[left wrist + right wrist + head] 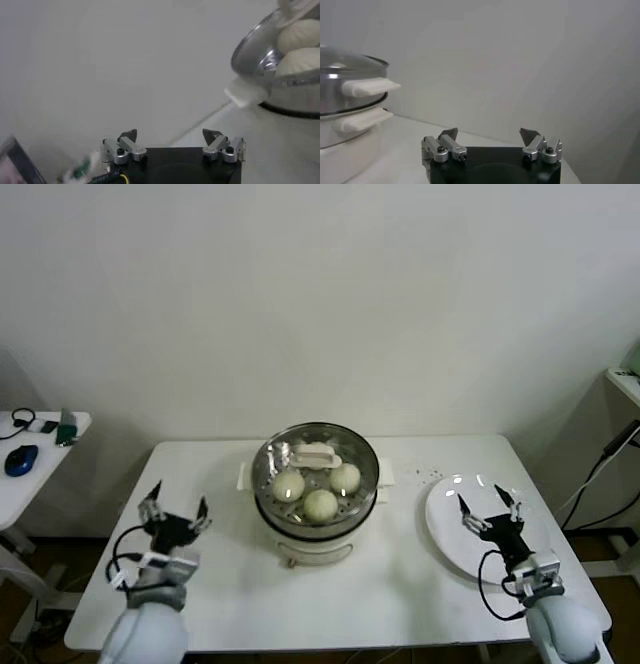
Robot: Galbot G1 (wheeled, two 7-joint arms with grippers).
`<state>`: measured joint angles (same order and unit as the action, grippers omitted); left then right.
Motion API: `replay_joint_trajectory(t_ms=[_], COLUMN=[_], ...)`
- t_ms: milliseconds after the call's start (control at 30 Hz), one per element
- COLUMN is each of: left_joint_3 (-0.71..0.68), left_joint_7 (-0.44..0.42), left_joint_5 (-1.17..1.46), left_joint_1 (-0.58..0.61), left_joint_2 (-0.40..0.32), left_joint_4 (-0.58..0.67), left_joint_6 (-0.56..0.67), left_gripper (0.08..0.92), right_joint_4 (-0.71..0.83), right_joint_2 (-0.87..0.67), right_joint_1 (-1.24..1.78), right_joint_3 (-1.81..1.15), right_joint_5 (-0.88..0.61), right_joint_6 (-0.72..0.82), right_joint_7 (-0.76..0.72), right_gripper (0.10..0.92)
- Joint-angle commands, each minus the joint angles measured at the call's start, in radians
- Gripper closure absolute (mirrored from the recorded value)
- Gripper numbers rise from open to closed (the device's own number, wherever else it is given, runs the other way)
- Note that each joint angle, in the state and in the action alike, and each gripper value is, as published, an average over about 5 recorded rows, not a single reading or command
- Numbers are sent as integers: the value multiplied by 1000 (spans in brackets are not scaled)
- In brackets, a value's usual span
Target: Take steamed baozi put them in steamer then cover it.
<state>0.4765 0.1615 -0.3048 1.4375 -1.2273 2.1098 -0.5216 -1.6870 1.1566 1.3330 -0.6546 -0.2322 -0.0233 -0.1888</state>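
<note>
White table (230, 584) holds the steamer (316, 529) at centre, three baozi (320, 504) visible under its cover (316, 455). Plate (445, 529) sits bare beside it. Left gripper (173, 510) and right gripper (488, 509) hover wide open, empty.

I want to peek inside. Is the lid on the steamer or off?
On. The clear lid sits on the steamer, its white handle on top, with buns visible underneath through the glass.

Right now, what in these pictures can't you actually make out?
- Fourth steamed baozi: head view shows three; the cover handle may hide another.
- Steamer: cut off by the left wrist view's edge.
- Items on the side table: too small in head view.
</note>
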Motion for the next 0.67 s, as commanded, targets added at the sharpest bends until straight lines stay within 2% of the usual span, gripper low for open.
replay_joint_trajectory(t_ms=[33,367,667], left_joint_3=[273,262,248], left_joint_7=[-13,-79,-98], left_joint_5=[420,409,397], left_joint_1=[188,171,158], left_joint_2=[-129,-142,-140], left_joint_4=[-165,-211,-194], left_joint_6=[655,705,677], left_gripper=[177,177,177], right_joint_4=[-23,-13,-1], right_joint_2=[30,35,36], right_joint_1=[49,63,54], right_joint_3=[-12,-23,-21], right_joint_5=[-49,-67,-72], right_joint_6=[-83,-98,-104], right_joint_7=[-14,-23,-23], right_gripper=[203,203,203])
